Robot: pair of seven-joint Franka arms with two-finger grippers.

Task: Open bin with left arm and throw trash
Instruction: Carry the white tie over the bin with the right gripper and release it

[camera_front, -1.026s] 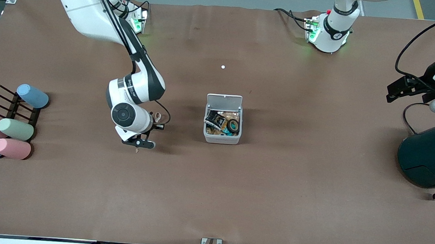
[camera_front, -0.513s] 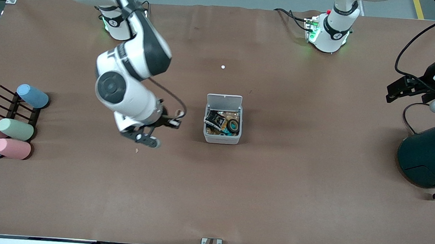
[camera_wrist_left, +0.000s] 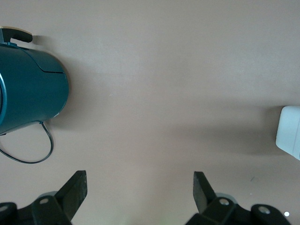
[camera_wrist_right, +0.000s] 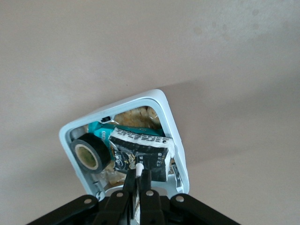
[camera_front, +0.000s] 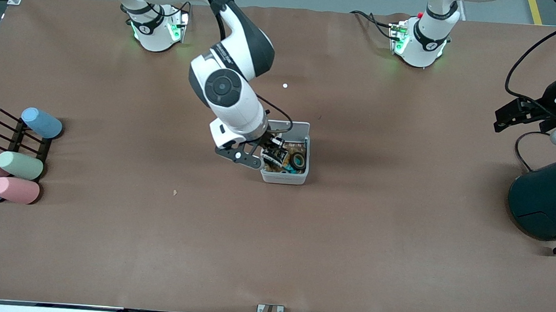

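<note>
The bin (camera_front: 284,177) stands at the table's middle, its white lid (camera_front: 299,126) hinged up. Inside lie a black-and-white wrapper (camera_front: 278,155) and a black roll of tape (camera_front: 299,160). My right gripper (camera_front: 269,148) hangs over the bin's open top, shut on a thin white piece of trash. In the right wrist view the closed fingers (camera_wrist_right: 139,172) sit just above the wrapper (camera_wrist_right: 140,150), with the tape (camera_wrist_right: 87,154) beside it inside the bin's rim (camera_wrist_right: 161,101). My left gripper (camera_front: 506,115) waits open above the table at the left arm's end, nothing between its fingers (camera_wrist_left: 139,187).
A large dark teal cylinder (camera_front: 549,199) stands at the left arm's end, also in the left wrist view (camera_wrist_left: 28,89). Pastel cups (camera_front: 18,164) lie on a black rack (camera_front: 15,137) at the right arm's end. A tiny scrap (camera_front: 174,192) lies on the brown table.
My right arm has lifted and swung from near the cups' end over to the bin, carrying the piece of trash. The left arm has not moved.
</note>
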